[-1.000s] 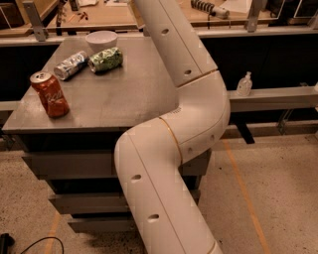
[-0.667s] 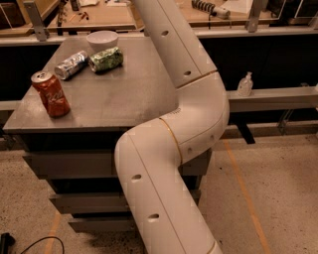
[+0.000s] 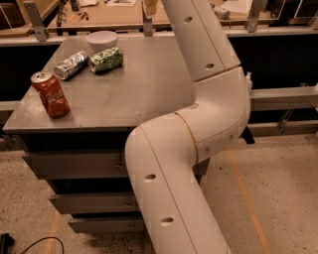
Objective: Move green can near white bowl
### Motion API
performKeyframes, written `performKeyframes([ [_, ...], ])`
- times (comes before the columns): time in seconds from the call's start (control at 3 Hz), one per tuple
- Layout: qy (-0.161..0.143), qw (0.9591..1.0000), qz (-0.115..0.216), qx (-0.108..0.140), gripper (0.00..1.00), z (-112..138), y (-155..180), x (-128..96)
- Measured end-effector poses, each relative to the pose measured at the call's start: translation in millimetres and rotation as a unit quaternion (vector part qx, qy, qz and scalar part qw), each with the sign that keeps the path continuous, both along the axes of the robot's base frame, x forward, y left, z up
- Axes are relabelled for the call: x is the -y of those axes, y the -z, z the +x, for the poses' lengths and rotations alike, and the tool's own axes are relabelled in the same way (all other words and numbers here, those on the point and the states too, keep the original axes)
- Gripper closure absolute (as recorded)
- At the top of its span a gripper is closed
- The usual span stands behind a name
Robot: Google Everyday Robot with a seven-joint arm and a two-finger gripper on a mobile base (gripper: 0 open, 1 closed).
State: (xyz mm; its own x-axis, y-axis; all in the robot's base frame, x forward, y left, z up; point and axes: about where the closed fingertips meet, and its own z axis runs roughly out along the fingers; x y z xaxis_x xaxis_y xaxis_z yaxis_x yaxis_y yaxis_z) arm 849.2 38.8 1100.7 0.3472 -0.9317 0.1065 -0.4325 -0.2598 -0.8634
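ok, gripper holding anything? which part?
Cannot tell: the gripper is out of frame, above. The green can lies free on the table by the bowl.

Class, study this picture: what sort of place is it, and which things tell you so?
Probably a robotics lab or workshop: a grey drawer cabinet, a wooden workbench behind it, and a taped line on the speckled floor. The arm's tool is out of view, past the top edge.

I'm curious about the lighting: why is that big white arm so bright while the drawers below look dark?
Camera view: warm light, apparently from above, strikes the arm and table top; the drawers sit in the top's shadow; the tool is out of frame, above.
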Motion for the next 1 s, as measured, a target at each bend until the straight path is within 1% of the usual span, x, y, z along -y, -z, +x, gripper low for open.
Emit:
performKeyframes([
  [0.33,0.012,0.9967,0.08,0.002,0.0,-9,-19,31],
  [0.67,0.012,0.988,0.154,-0.01,0.0,-22,-28,63],
  [1.0,0.029,0.9817,0.187,-0.026,0.0,-39,-35,93],
])
